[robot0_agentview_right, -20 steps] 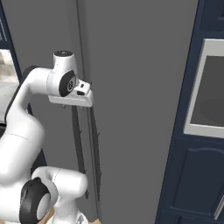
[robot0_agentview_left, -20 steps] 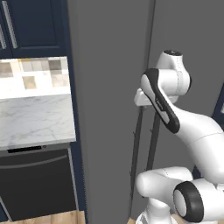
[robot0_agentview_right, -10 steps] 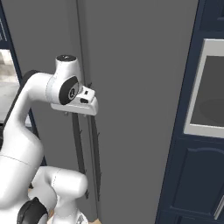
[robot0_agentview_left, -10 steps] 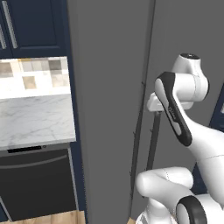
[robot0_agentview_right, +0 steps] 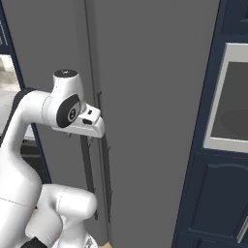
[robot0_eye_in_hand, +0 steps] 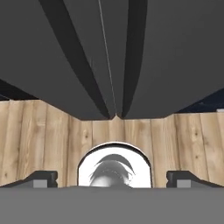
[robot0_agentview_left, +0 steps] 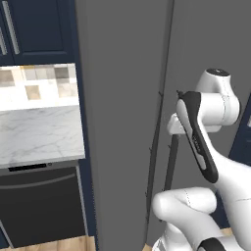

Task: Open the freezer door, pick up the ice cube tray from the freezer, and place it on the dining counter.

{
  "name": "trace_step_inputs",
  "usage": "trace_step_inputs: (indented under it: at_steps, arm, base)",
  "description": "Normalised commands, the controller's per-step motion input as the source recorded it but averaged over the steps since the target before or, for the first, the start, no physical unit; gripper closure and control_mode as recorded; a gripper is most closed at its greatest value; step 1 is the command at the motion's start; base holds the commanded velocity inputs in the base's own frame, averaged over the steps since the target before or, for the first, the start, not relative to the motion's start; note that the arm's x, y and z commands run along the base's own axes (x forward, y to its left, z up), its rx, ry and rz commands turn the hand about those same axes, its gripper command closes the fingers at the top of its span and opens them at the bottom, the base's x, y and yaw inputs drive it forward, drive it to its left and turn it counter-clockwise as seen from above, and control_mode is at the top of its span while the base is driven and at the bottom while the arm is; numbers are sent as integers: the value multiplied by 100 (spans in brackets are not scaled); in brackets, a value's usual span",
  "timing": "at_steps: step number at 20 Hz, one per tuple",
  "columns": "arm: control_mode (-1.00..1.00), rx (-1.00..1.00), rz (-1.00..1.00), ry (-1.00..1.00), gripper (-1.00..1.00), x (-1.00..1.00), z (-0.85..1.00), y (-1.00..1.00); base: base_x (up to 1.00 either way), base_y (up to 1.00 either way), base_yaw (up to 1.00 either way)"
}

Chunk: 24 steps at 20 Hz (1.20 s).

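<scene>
Dark finger tips sit far apart at the two lower corners of the hand view, so the gripper point(robot0_eye_in_hand: 112, 177) is wide open and holds nothing. It points down along the front of two dark-grey doors, whose thin black bar handles run either side of the seam between them, with wooden floor point(robot0_eye_in_hand: 52, 131) below. From the base views the hand hangs just in front of those handles, near the seam but, as far as I can tell, not touching either bar. The narrower panel to the left is the freezer door point(robot0_agentview_left: 122, 98), and its handle point(robot0_agentview_left: 153, 147) is the nearer bar on that side; the door looks fully shut. A marble countertop point(robot0_agentview_left: 39, 135) lies further left. Judging by this, nothing is done yet: door, tray and placing all remain.
</scene>
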Motion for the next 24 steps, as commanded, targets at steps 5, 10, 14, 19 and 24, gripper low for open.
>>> trace_step_inputs:
  at_steps: [5, 10, 14, 19, 24]
  arm:
    - [-100, -4, 0, 1, -100, -40, 0, 11]
    - [-100, -1, 0, 2, -100, -32, -1, 6]
    - [-100, -1, 0, 4, -100, -5, 0, 7]
    - [-100, -1, 0, 4, -100, 0, 0, 7]
    - [100, 0, 0, 3, -100, 0, 0, 0]
  base:
    - [0, 0, 0]
    - [0, 0, 0]
    - [0, 0, 0]
    - [0, 0, 0]
    - [0, 0, 0]
